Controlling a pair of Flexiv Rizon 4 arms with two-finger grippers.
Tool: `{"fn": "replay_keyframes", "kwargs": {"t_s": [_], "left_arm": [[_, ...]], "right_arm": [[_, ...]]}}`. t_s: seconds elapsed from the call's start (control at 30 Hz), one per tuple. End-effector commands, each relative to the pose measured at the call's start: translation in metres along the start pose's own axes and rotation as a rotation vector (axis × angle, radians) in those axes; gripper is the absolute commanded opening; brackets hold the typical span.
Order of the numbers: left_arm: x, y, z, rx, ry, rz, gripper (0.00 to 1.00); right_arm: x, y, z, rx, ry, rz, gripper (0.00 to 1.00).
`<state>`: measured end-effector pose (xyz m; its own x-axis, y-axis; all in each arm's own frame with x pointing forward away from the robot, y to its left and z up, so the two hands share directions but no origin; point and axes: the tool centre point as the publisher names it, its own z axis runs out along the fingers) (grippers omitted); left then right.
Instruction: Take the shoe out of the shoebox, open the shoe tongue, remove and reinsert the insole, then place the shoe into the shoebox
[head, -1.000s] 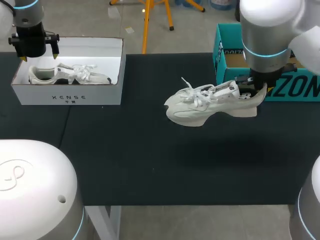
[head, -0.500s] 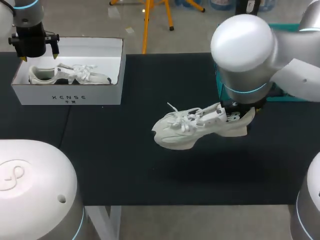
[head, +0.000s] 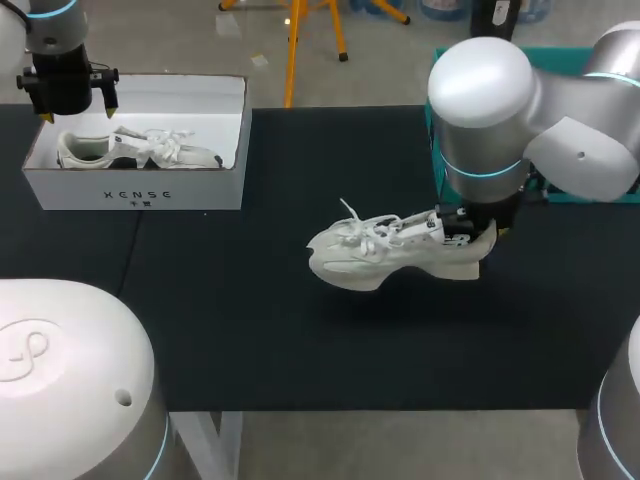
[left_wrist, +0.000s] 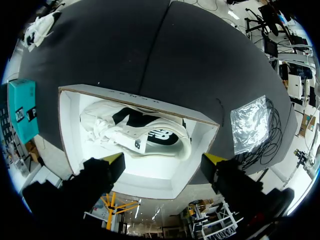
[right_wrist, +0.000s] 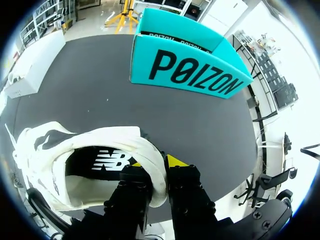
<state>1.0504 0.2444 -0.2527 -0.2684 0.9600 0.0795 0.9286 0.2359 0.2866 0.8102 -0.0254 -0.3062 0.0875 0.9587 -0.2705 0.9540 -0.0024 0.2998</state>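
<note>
A white sneaker hangs low over the black table's middle, toe to the left, and I cannot tell whether its sole touches. My right gripper is shut on its heel collar. In the right wrist view the right gripper pinches the padded heel rim of the sneaker, one finger inside, one outside. My left gripper stands open above the white shoebox at the back left. In the left wrist view a second white shoe lies in the shoebox under the left gripper.
A teal box stands at the back right, behind my right arm; the right wrist view shows the teal box ahead of the gripper. A clear plastic bag lies on the table beside the shoebox.
My right arm has carried the sneaker away from the teal box, leftward and toward the front, then lower toward the table. The left arm has not moved.
</note>
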Motion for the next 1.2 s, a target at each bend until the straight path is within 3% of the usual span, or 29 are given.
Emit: {"fn": "replay_keyframes", "kwargs": {"t_s": [0.03,0.23,0.6,1.2], "left_arm": [[-0.001,0.001,0.0,0.001,0.003,0.0,1.0],[-0.001,0.001,0.0,0.001,0.003,0.0,1.0],[-0.001,0.001,0.0,0.001,0.003,0.0,1.0],[-0.001,0.001,0.0,0.001,0.003,0.0,1.0]], "right_arm": [[0.003,0.012,0.022,0.027,-0.006,-0.005,0.0],[0.004,0.018,0.04,0.048,-0.008,-0.013,0.0],[0.008,0.003,0.067,0.109,-0.01,-0.008,0.0],[0.02,-0.014,0.074,0.157,-0.079,-0.03,0.0]]}}
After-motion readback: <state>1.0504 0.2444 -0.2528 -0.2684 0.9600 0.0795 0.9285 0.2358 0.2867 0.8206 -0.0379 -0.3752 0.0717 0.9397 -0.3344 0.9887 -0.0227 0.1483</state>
